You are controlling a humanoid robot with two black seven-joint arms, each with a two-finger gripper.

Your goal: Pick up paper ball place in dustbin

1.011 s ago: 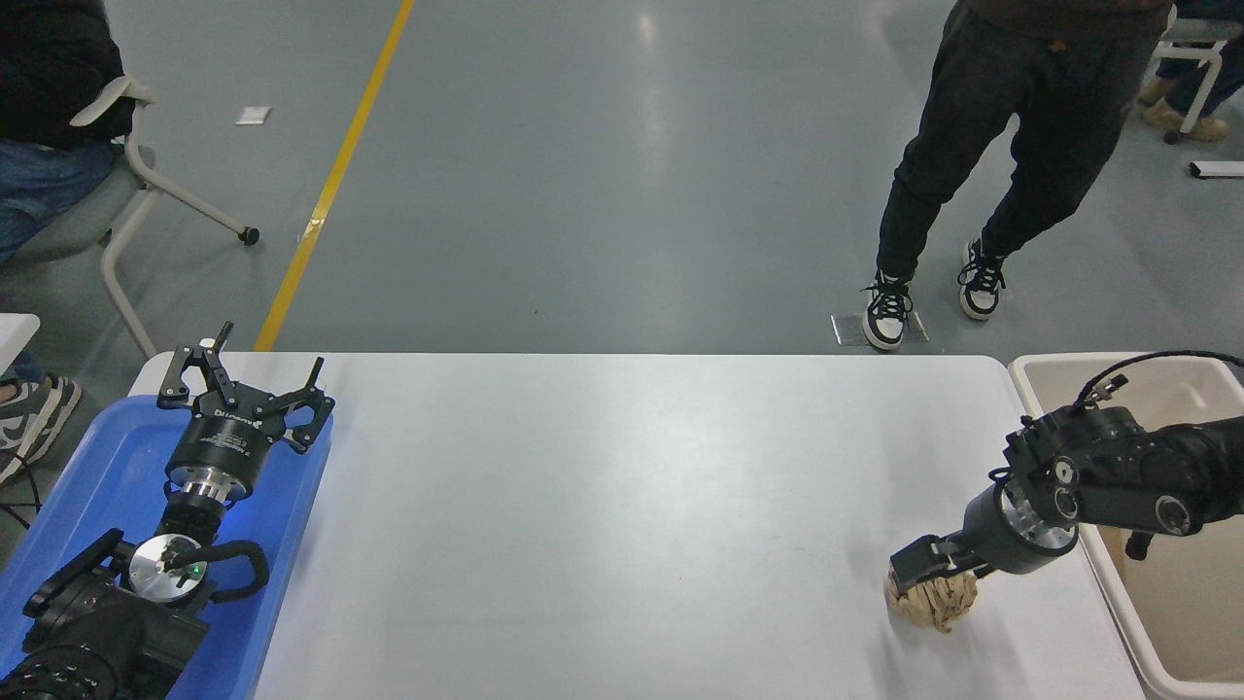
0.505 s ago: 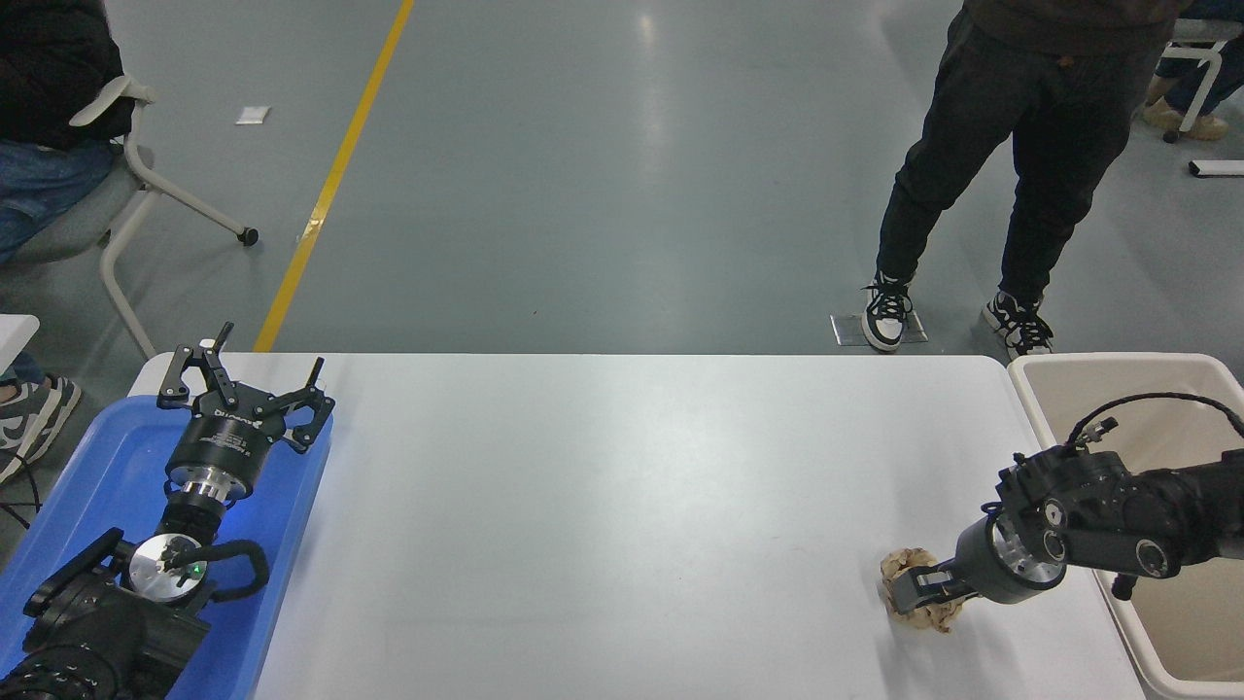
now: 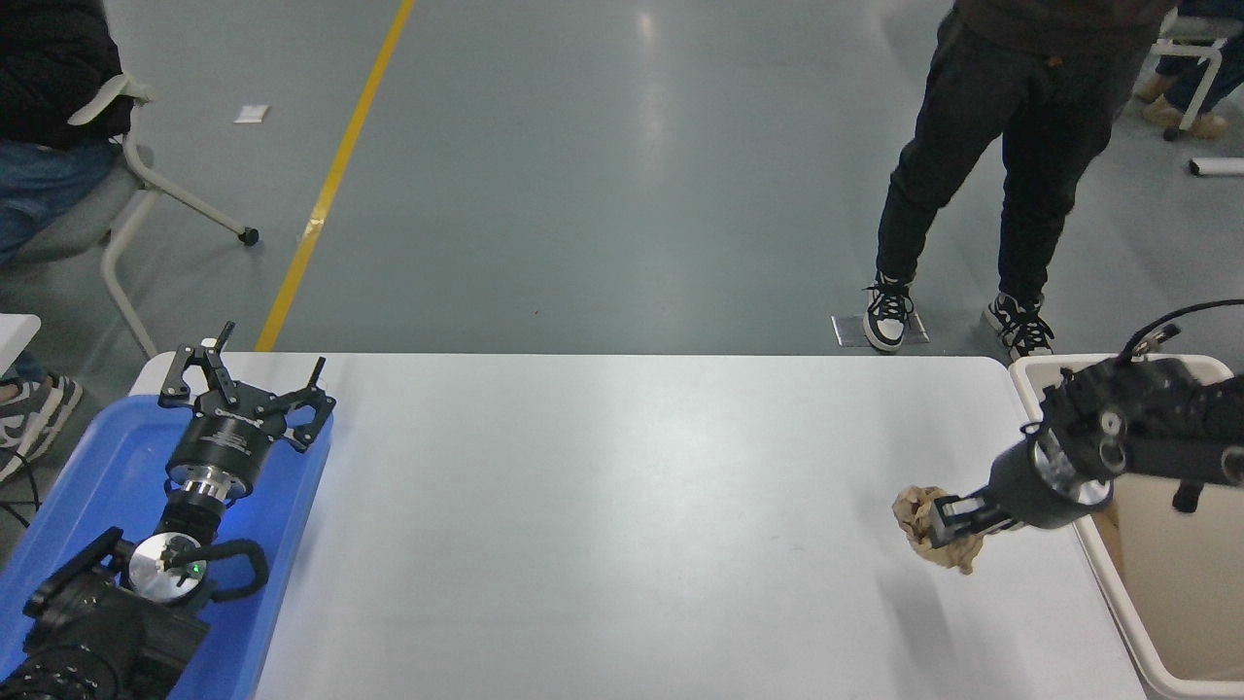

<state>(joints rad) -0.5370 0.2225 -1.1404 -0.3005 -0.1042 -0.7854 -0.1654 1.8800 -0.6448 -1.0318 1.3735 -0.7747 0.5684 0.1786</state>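
White bench (image 3: 603, 506) carries the scene: near its right edge the right end effector (image 3: 948, 520) grips the paper ball (image 3: 935, 530) aloft, the dustbin (image 3: 1118, 583) just rightward; the left end effector (image 3: 248, 384) rests open over a blue tray (image 3: 97, 467).

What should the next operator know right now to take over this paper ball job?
Right pincer: shut on the paper ball, which looks lifted off the white table, its shadow lying apart below it.
Left pincer: open, parked over the blue tray.
Dustbin: at the table's right end, just right of the ball.
Done: ball grasped and raised.
Left: carry it right over the rim, open, release.
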